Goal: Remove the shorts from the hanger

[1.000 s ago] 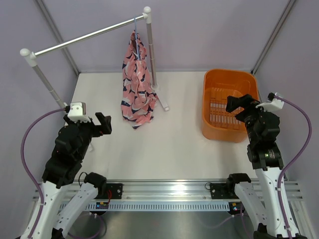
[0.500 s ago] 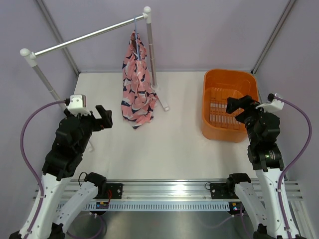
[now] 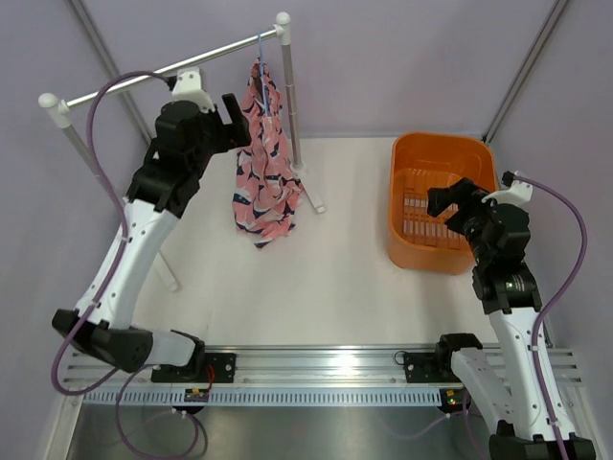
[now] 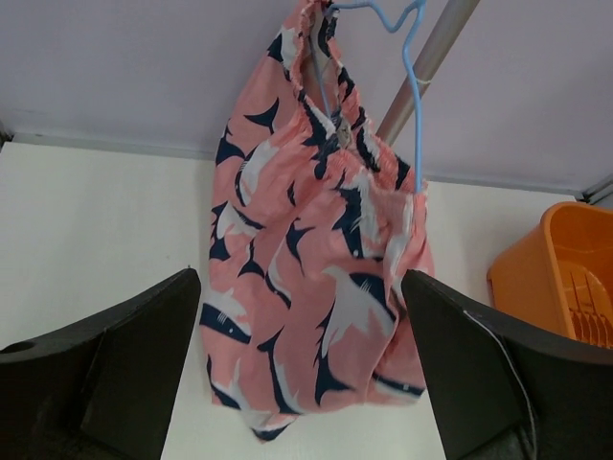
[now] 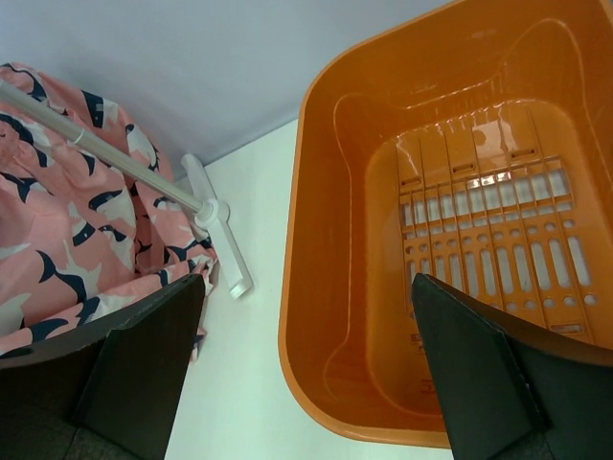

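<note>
The pink shorts [image 3: 262, 163] with navy and white shapes hang bunched from the light-blue hanger [image 3: 260, 50], which is hooked on the rail near its right post. In the left wrist view the shorts [image 4: 316, 259] fill the middle and the hanger [image 4: 413, 105] shows at the waistband. My left gripper [image 3: 238, 120] is raised just left of the shorts, open, its jaws [image 4: 299, 283] standing wide with the fabric beyond them and nothing held. My right gripper [image 3: 446, 197] hovers open over the orange basket; in its own view the gripper [image 5: 306, 283] is empty.
The silver clothes rail [image 3: 172, 69] spans the back left on two white-footed posts [image 3: 292, 105]. The orange basket [image 3: 420, 153] stands at the right, its rim [image 5: 297, 192] near the rail's foot [image 5: 218, 244]. The shorts' hem hangs just above the white table.
The left arm has swung up from low at the table's left to beside the hanging shorts. The right gripper has shifted slightly left over the basket.
</note>
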`<act>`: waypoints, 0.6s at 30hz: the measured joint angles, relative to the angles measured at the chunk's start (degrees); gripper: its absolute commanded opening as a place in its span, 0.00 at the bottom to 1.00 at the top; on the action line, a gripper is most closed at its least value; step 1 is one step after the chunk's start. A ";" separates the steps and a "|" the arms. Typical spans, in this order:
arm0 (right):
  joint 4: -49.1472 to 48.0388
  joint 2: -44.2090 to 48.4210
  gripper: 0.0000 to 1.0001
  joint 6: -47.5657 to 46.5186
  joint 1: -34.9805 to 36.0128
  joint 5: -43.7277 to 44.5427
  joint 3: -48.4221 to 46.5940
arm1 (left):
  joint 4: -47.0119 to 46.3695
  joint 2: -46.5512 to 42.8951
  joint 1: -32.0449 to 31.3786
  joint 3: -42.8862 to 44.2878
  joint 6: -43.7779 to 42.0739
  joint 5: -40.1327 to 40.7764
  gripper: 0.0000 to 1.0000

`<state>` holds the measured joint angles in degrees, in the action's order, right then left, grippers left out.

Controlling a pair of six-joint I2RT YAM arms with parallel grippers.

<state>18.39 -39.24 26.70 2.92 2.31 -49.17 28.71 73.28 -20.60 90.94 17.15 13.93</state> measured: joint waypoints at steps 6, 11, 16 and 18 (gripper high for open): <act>-0.02 -3.56 0.99 0.44 0.02 -2.51 -0.70 | -1.97 18.23 -1.55 15.91 -0.94 1.57 0.92; -0.59 -4.66 0.99 0.74 0.00 -3.65 -1.53 | -7.50 28.11 -3.23 22.49 -3.37 4.76 0.94; -1.75 -5.86 0.99 0.76 0.00 -4.81 -2.05 | -12.09 36.15 -4.57 28.72 -6.14 9.75 0.94; -2.19 -6.34 0.99 0.76 0.02 -5.09 -2.05 | -14.19 37.27 -4.98 28.61 -7.39 11.82 0.94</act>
<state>16.21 -45.58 27.46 2.94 -2.79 -51.22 14.52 110.54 -25.58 119.55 9.76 25.76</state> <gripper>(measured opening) 0.993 0.937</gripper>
